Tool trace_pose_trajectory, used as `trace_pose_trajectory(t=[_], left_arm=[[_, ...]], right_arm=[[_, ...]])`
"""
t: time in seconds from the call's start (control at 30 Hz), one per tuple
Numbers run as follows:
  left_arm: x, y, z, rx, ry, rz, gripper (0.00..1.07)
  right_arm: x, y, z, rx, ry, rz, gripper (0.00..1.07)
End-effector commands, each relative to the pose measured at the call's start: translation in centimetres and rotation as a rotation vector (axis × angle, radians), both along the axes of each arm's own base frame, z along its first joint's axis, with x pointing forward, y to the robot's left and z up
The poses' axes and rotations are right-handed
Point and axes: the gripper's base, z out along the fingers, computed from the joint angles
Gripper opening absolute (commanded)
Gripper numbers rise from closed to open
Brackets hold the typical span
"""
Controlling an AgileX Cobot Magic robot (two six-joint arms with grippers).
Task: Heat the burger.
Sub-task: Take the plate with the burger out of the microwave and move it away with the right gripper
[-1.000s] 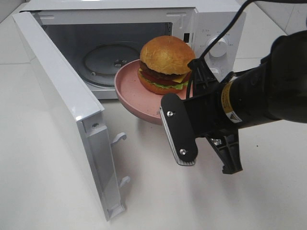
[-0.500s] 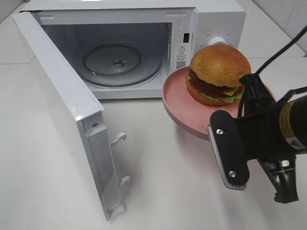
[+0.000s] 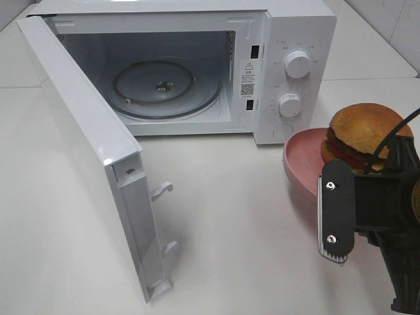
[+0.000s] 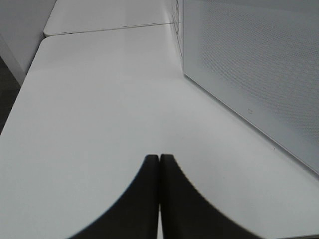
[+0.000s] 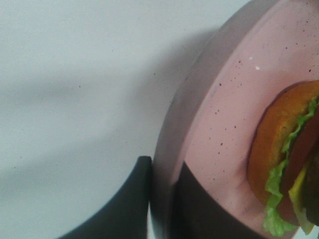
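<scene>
The burger [image 3: 364,134], with a golden-brown bun, lettuce and red filling, sits on a pink speckled plate [image 3: 300,157] at the right of the exterior view, in front of the microwave's control panel [image 3: 295,65]. My right gripper [image 5: 163,165] is shut on the plate's rim [image 5: 172,124], with one finger on each side of it. The burger [image 5: 284,159] lies close beyond the gripper. My left gripper [image 4: 159,158] is shut and empty over bare white table; the exterior view does not show it.
The white microwave [image 3: 289,16] stands at the back with its door [image 3: 85,138] swung wide open to the left. Its glass turntable [image 3: 161,85] is bare. The door's perforated panel [image 4: 249,74] shows beside my left gripper. The table [image 3: 223,216] is white.
My right gripper has carried the plate with the burger to the right, from in front of the microwave's opening to the table's right side, lower and nearer the front.
</scene>
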Motion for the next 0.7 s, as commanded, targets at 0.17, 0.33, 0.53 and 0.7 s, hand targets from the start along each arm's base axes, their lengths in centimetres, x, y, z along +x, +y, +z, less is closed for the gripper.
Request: trace_pose_trajectory(t=[0.17,0.33,0.53,0.7], left_arm=[[-0.2,0.0,0.1,-0.009,-0.032,0.002,0.00],[-0.2,0.0,0.1,-0.009,-0.032,0.002,0.00],[-0.2,0.0,0.1,-0.009,-0.032,0.002,0.00],[-0.2,0.0,0.1,-0.009,-0.032,0.002,0.00]], right_arm=[[0.5,-0.9,0.4,0.015,-0.069,-0.194,0.00],[2.1,-2.5,-0.5,0.033,-0.078,-0.395,0.00],[4.3,-3.8,-1.2,0.070,-0.053,-0.492,0.00],[7.6,-4.7,-2.3,0.036,-0.022,-0.591,0.00]])
